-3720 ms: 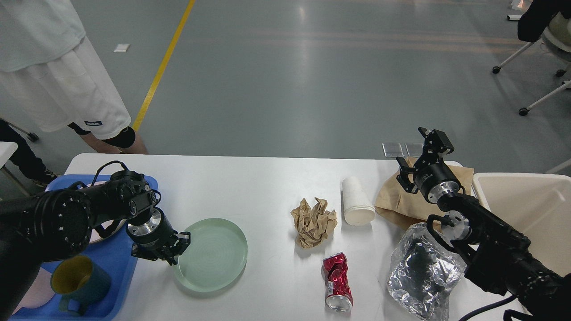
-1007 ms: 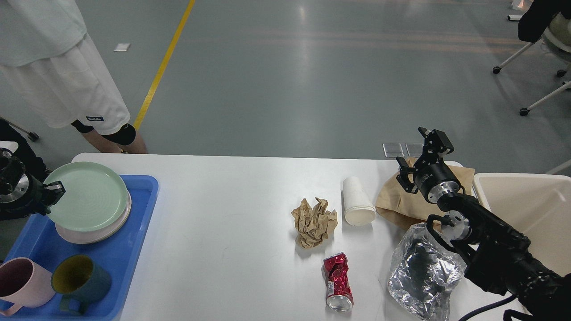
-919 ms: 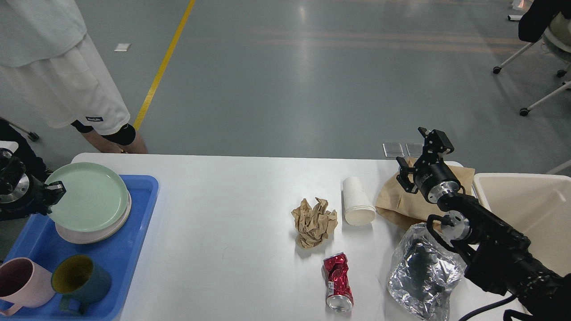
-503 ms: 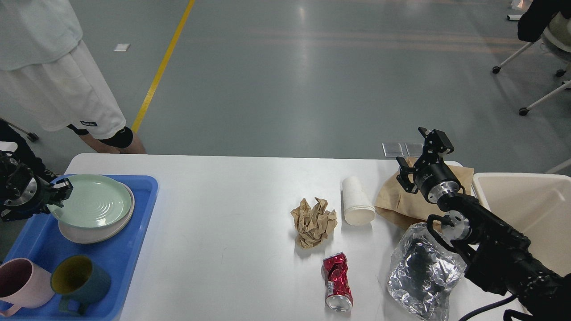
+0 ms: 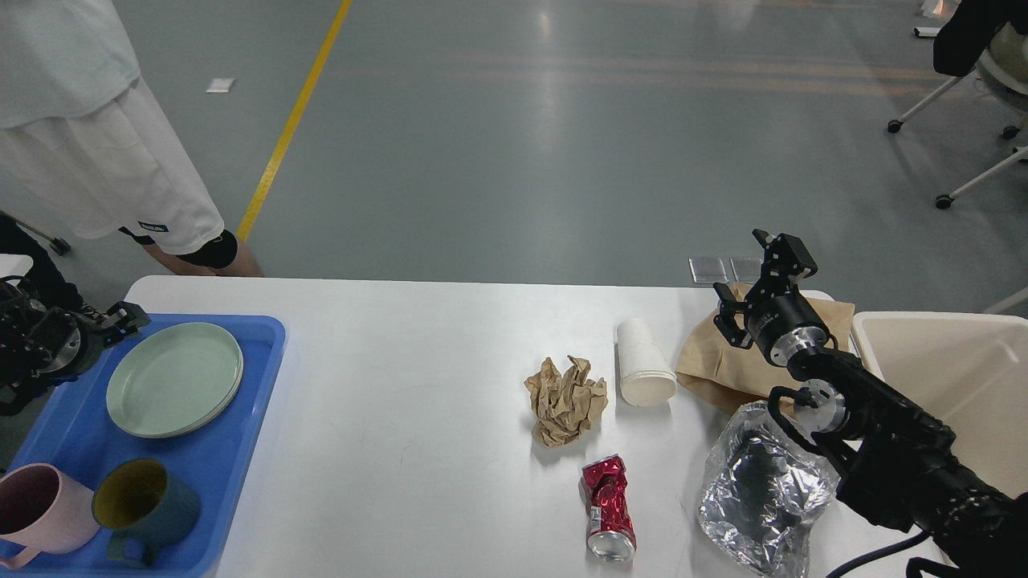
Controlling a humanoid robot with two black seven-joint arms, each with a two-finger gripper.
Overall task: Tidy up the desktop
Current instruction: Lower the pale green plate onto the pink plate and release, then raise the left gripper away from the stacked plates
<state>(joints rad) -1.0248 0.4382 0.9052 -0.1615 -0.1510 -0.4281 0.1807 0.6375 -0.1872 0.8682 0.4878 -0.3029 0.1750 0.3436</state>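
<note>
L end effector (image 5: pixel 120 319) fingers indistinct, pink mug (image 5: pixel 40 510) cropped

Left tool (image 5: pixel 112 325) low at edge; right tool (image 5: pixel 755 277) raised, fingers apart.

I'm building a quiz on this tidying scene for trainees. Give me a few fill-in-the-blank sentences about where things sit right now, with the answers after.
1. The green plate lies inside the ____ tray.
2. The crushed can on the desktop is ____ in colour.
3. The white paper cup lies on its ____.
4. Between the crumpled brown paper and the brown paper bag lies the ____.

Missing words: blue; red; side; white paper cup
</note>
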